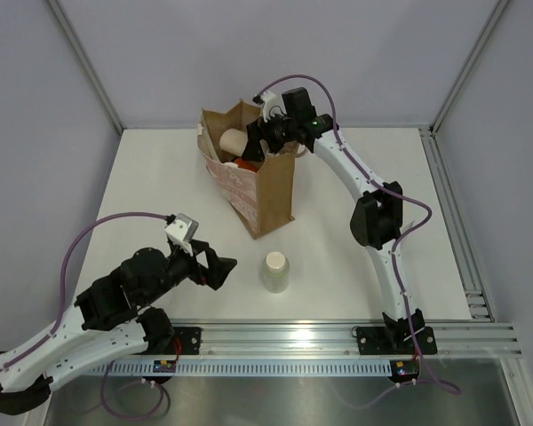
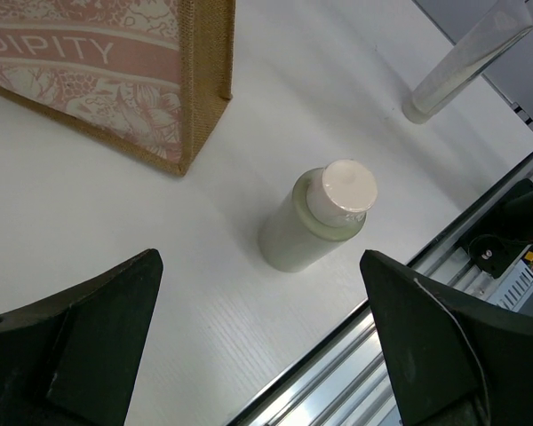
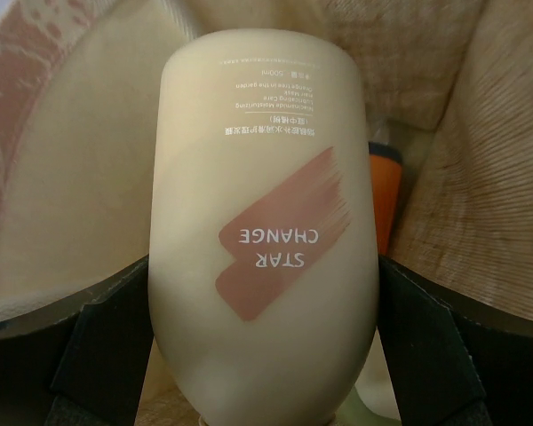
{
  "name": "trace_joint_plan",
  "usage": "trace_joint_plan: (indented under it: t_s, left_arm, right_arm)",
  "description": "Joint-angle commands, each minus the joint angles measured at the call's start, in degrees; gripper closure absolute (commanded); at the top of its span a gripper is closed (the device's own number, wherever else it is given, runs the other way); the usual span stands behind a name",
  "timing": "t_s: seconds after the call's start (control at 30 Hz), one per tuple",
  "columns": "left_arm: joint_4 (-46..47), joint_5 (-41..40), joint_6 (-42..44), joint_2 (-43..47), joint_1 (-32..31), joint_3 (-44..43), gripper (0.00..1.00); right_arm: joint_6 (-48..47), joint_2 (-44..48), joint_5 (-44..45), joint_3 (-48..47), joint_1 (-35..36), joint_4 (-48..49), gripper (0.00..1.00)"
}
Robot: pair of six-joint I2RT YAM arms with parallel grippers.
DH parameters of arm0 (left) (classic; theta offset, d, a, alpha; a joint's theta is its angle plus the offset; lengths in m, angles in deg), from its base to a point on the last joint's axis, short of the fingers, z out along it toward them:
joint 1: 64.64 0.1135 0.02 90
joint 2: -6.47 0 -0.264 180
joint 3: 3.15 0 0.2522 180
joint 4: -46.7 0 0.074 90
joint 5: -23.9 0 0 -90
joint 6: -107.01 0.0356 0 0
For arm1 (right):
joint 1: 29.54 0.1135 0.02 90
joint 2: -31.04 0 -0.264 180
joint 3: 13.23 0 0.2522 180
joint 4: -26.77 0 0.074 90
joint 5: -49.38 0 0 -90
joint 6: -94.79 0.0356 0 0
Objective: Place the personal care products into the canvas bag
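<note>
The canvas bag (image 1: 271, 191) stands upright at the back of the table, its pink patterned side (image 2: 98, 62) facing the left arm. My right gripper (image 1: 259, 142) is at the bag's mouth, shut on the peach bottle (image 3: 266, 257), whose sides touch both fingers (image 3: 98, 346); its end (image 1: 234, 139) pokes into the opening. An orange bottle (image 3: 384, 204) shows behind it inside the bag. The cream cylinder bottle (image 1: 276, 271) stands on the table in front of the bag. My left gripper (image 2: 259, 262) is open just short of this bottle (image 2: 315, 222), with nothing between its fingers.
The aluminium rail (image 1: 338, 337) runs along the near table edge, close to the cream bottle. A pale see-through bottle (image 2: 466, 62) stands near the far table edge in the left wrist view. The enclosure walls and corner posts (image 1: 435, 131) bound the table.
</note>
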Motion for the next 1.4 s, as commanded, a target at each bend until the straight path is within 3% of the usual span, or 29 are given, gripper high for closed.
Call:
trace_joint_plan:
  t_s: [0.0, 0.07, 0.17, 0.53, 1.2, 1.37]
  left_arm:
    - [4.7, -0.7, -2.3, 0.7, -0.2, 1.1, 0.01]
    - [5.0, -0.3, -3.9, 0.2, -0.2, 2.0, 0.01]
    - [7.2, 0.7, -6.1, -1.0, -0.2, 3.9, 0.01]
    - [10.9, 4.8, -9.5, -4.5, -0.3, 6.5, 0.01]
    - [10.6, 5.1, -9.4, -5.3, -0.3, 7.2, 0.01]
    - [10.1, 5.0, -8.9, -5.0, -0.2, 7.3, 0.01]
  right_arm:
    - [-4.5, 6.5, 0.7, 0.0, 1.4, 3.9, 0.43]
    - [-5.5, 7.4, 2.9, 1.0, 1.7, 3.5, 0.23]
    - [-6.8, 8.9, 4.7, 1.8, 1.8, 2.0, 0.01]
    - [-11.2, 19.5, 7.9, 8.0, 1.8, -0.4, 0.01]
    - [-8.2, 13.0, 19.3, 9.7, 4.3, 8.7, 0.01]
    - [-6.0, 9.4, 35.8, 6.5, 8.8, 12.5, 0.01]
